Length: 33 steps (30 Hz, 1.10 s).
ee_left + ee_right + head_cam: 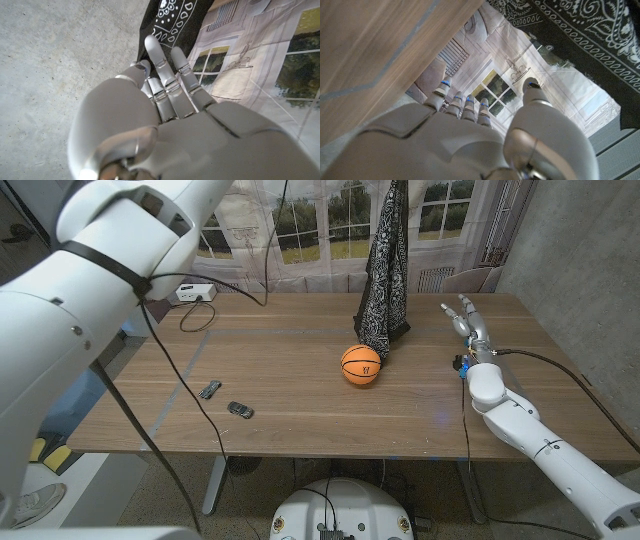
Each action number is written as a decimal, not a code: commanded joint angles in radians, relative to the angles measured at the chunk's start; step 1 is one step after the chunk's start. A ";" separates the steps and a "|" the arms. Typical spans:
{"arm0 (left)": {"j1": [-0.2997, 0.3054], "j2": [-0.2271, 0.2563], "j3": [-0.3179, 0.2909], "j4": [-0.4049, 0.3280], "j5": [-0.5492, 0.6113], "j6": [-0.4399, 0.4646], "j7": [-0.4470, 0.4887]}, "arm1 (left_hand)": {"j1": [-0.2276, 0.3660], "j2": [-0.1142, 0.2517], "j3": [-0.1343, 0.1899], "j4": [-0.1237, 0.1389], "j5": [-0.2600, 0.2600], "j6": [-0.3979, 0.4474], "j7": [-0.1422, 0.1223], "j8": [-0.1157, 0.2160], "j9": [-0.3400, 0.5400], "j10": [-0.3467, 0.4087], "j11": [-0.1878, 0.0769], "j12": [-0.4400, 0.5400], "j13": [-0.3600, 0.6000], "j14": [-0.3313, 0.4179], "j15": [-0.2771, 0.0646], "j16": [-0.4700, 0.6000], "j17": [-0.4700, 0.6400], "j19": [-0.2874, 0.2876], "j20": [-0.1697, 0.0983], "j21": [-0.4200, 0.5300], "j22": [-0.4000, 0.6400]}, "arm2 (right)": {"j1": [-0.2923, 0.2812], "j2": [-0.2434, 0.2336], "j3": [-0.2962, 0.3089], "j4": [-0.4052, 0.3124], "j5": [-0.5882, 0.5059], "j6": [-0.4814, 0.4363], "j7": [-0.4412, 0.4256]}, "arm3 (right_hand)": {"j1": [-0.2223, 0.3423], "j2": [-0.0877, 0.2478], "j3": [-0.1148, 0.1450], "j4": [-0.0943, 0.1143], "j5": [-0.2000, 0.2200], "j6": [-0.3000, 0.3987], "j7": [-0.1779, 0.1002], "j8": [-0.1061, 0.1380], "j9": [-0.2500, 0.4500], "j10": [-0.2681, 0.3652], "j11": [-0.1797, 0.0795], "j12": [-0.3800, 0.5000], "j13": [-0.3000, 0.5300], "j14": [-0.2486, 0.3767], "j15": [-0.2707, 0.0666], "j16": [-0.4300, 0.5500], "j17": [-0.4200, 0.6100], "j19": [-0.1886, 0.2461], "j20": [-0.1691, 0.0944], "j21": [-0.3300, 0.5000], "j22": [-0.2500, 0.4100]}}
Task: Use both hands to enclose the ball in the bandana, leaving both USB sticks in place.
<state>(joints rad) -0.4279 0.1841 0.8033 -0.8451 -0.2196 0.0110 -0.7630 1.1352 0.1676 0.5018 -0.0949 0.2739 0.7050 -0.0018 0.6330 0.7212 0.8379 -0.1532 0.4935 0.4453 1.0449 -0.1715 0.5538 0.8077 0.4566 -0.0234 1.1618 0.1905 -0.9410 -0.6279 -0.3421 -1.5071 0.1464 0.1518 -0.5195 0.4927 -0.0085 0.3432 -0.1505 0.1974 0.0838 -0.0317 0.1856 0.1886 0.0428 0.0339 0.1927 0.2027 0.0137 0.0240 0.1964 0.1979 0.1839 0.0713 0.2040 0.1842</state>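
Note:
The black patterned bandana hangs down from above the picture's top, and its lower end touches the table just behind the orange ball. In the left wrist view my left hand is raised high, its fingertips against the bandana, gripping the cloth. To the right of the ball my right hand stands above the table with its fingers apart and holds nothing. It shows again as my right hand, with the bandana beyond it. Two dark USB sticks lie at the front left.
The wooden table carries a white box with cables at the back left. A black cable hangs from my left arm across the table's left part. A grey wall stands at the right, and a printed window backdrop stands behind.

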 commanded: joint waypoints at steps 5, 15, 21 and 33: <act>-0.009 -0.024 0.016 0.051 -0.016 -0.008 -0.096 | 0.001 0.008 0.005 0.012 0.011 -0.011 0.006 0.015 0.024 0.002 0.005 0.217 0.592 -0.003 -0.052 0.007 0.020 0.000 0.003 0.009 0.001 | 0.174 0.014 -0.134 0.059 -0.163 -0.024 0.083 | 0.034 0.006 0.000 -0.005 0.012 -0.020 0.002 0.003 0.006 -0.026 -0.014 -0.003 0.002 -0.010 -0.028 0.000 0.001 0.007 0.001 0.004 0.000; 0.021 0.013 -0.004 -0.037 -0.051 0.012 -0.129 | 0.002 0.009 0.007 0.014 0.016 -0.013 0.007 0.016 0.024 0.000 0.007 0.217 0.609 -0.004 -0.052 0.010 0.039 -0.002 0.005 0.015 0.001 | 0.273 0.014 -0.222 0.032 -0.223 -0.207 0.199 | 0.126 0.019 0.000 -0.010 0.036 -0.140 -0.028 -0.009 0.006 -0.148 -0.048 -0.016 0.003 -0.077 -0.011 -0.008 0.000 -0.030 0.011 -0.005 0.000; 0.032 0.026 -0.001 -0.066 -0.063 0.019 -0.162 | 0.001 0.009 0.009 0.016 0.018 -0.017 0.006 0.017 0.027 0.000 0.009 0.213 0.610 -0.005 -0.052 0.012 0.049 -0.006 0.006 0.018 0.000 | 0.336 0.052 -0.271 0.080 -0.255 -0.261 0.212 | 0.218 0.076 0.029 -0.016 0.044 -0.215 -0.046 -0.007 0.005 -0.183 -0.061 -0.003 0.005 -0.061 -0.036 0.011 0.004 -0.023 -0.004 0.002 0.000; 0.092 0.094 -0.017 -0.197 -0.088 0.065 -0.158 | 0.002 0.009 0.012 0.018 0.021 -0.021 0.008 0.016 0.025 0.002 0.011 0.204 0.613 -0.007 -0.052 0.013 0.068 -0.010 0.006 0.024 0.000 | 0.360 0.146 -0.290 0.225 -0.292 -0.096 0.022 | 0.448 0.125 -0.074 -0.010 0.038 0.229 -0.078 0.086 0.006 0.370 -0.130 0.320 0.136 0.503 -0.235 0.426 0.305 0.276 -0.072 0.145 0.031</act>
<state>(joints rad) -0.3788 0.2304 0.7990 -0.9498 -0.2856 0.0465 -0.9140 1.1340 0.1656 0.5142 -0.0827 0.2891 0.6885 0.0035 0.6448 0.7445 0.8313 -0.1394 0.4952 0.5247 1.0433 -0.1733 0.5626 0.8695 0.4514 -0.0179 1.1801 0.1907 -0.6189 -0.5470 -0.6004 -1.3780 -0.1094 -0.0283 -0.3895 0.8814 0.1158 0.2953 -0.1563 0.2284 0.1938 -0.1032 0.2591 0.1905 0.3048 -0.0750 0.4203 0.2913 0.3985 -0.0425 0.5123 0.4038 0.4171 0.0078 0.3175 0.2037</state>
